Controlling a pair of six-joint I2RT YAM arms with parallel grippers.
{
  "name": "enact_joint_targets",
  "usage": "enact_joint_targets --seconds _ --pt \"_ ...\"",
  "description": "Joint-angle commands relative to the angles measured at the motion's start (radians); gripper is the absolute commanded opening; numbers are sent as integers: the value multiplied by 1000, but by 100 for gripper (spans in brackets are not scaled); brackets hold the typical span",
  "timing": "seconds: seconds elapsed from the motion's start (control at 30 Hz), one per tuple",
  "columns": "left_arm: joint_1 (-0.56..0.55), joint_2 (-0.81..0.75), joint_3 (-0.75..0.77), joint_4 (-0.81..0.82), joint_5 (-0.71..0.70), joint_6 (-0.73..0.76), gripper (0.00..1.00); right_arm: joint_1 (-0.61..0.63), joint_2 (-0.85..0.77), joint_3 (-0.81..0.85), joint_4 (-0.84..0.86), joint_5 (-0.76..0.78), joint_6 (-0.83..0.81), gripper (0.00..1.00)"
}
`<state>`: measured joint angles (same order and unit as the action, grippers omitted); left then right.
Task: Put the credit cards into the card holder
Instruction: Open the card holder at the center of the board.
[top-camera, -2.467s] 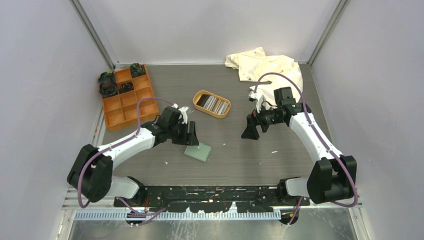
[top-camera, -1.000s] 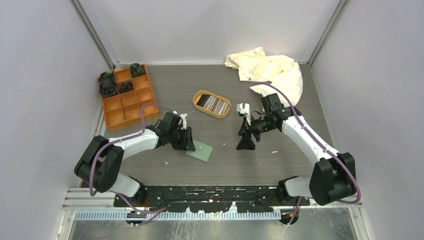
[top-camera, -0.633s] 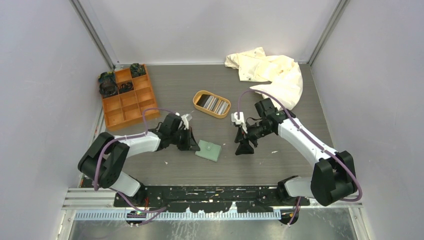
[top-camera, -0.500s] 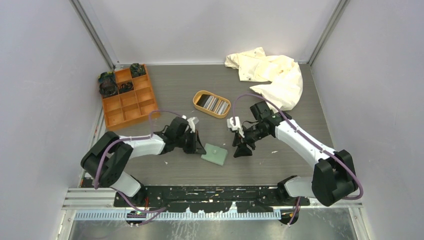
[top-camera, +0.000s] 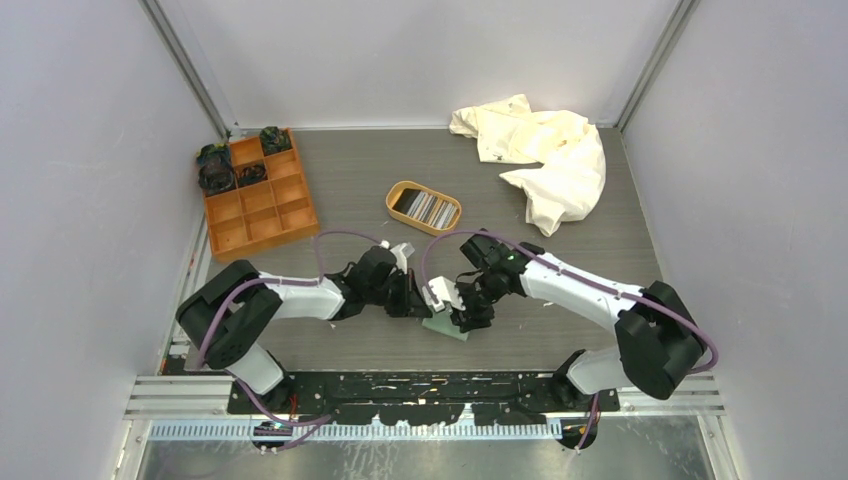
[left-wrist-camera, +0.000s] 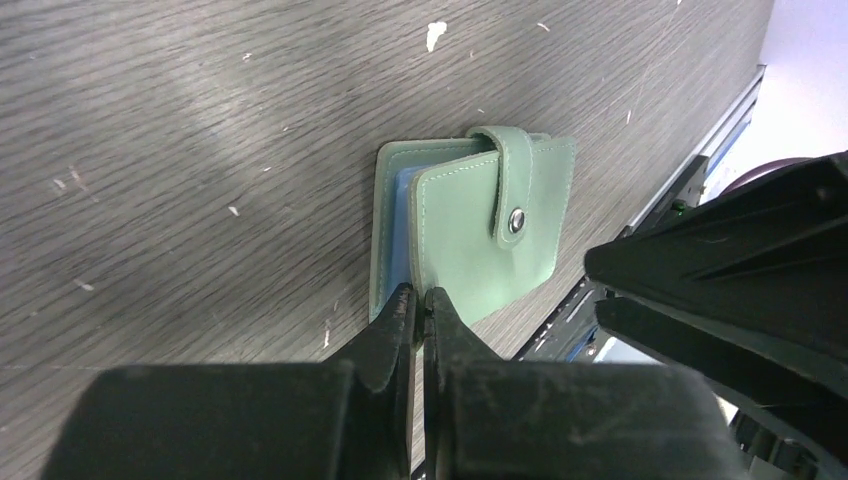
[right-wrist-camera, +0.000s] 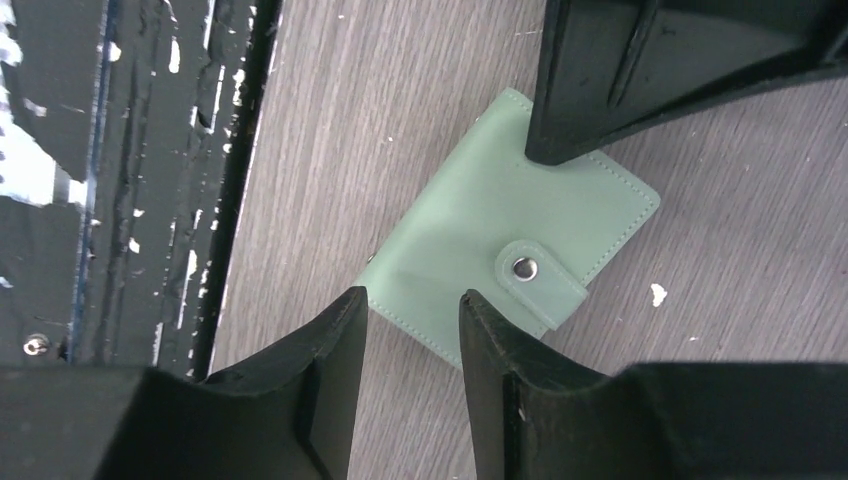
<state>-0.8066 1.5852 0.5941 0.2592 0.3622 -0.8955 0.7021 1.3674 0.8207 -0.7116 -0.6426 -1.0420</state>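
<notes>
Pinches with the left claw (left-wrist-camera: 420, 305), tips squeezed together on the near edge of the card holder (left-wrist-camera: 490, 260), front cover's edge running in between them. Shows that sage-green card holder lying flat on the tabletop (left-wrist-camera: 180, 140) straight ahead of the clenched tips, folded over, with the tab (left-wrist-camera: 508, 165) wrapped over the far edge onto the front cover and a round snap button (left-wrist-camera: 516, 221) on it. Reveals a strip of light blue card (left-wrist-camera: 397, 215) between the two covers, just left of the left claw's tips. Holds the right claw (right-wrist-camera: 412, 315) released, fingers spread apart, just over the corner of the card holder opposite the left claw; cannot tell whether touching. Sets both claws tip toward tip across the card holder, close to the black rail (right-wrist-camera: 150, 150) at the near edge of the tabletop. Finds, farther out beyond both claws and well apart from either, an oval tan tray (top-camera: 390, 200) with the credit cards (top-camera: 430, 209) lying inside, a black one toward the left. Finds, far out to the left of the left claw, an orange compartment box (top-camera: 262, 215) with dark items (top-camera: 217, 170) in its far compartments. Ends at the back, beyond the right claw, with a crumpled cream cloth (top-camera: 550, 160).
</notes>
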Motion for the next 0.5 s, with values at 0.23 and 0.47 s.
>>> enact_joint_targets --seconds 0.23,0.47 --pt "-36 45 -10 143 22 -60 0 66 47 -13 175 207 74 53" --pt "-42 48 -27 166 27 -64 0 98 110 -3 149 263 57 55"
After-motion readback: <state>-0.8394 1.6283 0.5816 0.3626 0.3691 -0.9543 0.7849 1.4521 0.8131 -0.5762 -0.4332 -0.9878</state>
